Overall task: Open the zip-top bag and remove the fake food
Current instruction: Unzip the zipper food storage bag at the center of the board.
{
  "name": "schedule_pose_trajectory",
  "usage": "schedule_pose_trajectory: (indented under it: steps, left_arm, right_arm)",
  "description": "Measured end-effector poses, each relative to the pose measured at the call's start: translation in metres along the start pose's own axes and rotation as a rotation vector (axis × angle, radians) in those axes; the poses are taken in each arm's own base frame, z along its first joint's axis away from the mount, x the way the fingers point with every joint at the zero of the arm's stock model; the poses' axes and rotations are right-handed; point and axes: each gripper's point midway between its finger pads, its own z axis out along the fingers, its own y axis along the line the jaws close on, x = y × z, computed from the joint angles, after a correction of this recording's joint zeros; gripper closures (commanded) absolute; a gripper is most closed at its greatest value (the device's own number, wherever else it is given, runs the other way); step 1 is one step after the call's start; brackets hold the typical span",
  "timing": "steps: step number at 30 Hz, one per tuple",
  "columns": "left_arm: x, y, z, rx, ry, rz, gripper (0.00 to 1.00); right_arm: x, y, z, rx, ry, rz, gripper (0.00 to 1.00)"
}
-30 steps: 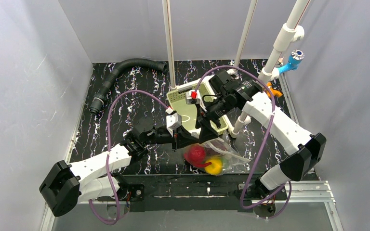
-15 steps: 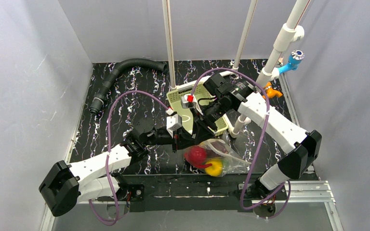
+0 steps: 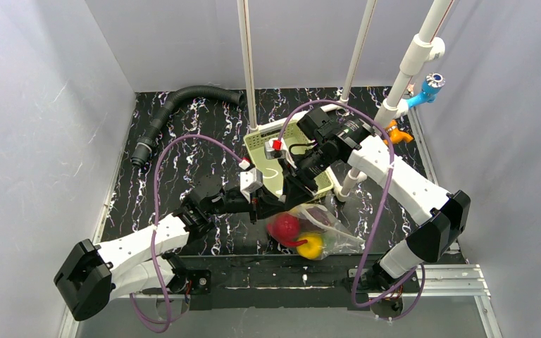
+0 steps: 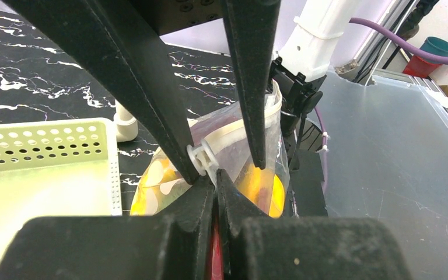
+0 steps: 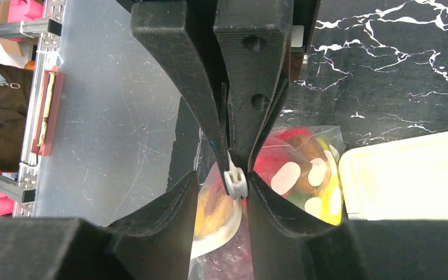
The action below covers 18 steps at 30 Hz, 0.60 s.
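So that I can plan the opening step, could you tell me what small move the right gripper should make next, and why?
Probably close the right gripper on the zip slider. Its fingers stand open on either side of the slider, while the left gripper is shut on the top edge of the bag, bracing it.

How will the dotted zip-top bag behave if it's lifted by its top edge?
Probably floppy: the zip-top bag is thin crinkled film, sagging around the fake food. Likely to swing bottom-heavy: the pieces bunch away from the zipper end.
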Motion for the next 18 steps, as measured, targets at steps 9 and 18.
schedule_pose_trajectory:
  steps: [9,18]
  left_arm:
    - [-0.0002,-0.0001,-0.0005,-0.002,-0.002,0.001,1.00]
    - [0.0021,-0.0004,-0.0013,-0.002,0.000,-0.003,0.89]
  right_arm:
    - [-0.0005,-0.0036,-0.0002,0.017,0.002,0.001,0.76]
    - [0.0006,-0.0074,0.0005,0.034,0.005,0.004,0.99]
